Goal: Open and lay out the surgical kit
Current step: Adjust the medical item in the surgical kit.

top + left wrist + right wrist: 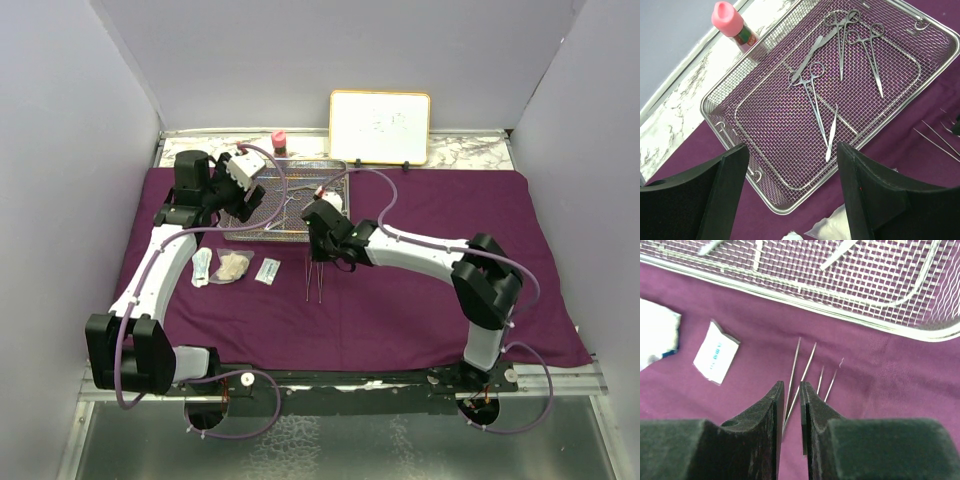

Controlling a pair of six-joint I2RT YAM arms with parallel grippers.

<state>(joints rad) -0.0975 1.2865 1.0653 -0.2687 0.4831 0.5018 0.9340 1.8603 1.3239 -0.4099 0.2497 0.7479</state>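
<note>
The purple cloth (400, 300) lies spread over the table, with the tray (715, 100) of clamps (840, 50) at its back and packets (267, 270) just in front. Your left gripper (792, 147) hangs wide open and empty above the tray's near side. Your right gripper (790, 390) has its jaws nearly together above the forceps (794, 365) on the cloth; the fingers hide the rear ends.

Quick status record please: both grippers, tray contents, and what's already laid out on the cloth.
left gripper: open, empty, over the mesh tray
right gripper: nearly closed above forceps resting on the purple cloth
in tray: several clamps, not yet laid out
on cloth: second forceps, small white packet, gauze
beyond tray: pink-capped bottle, whiteboard
</note>
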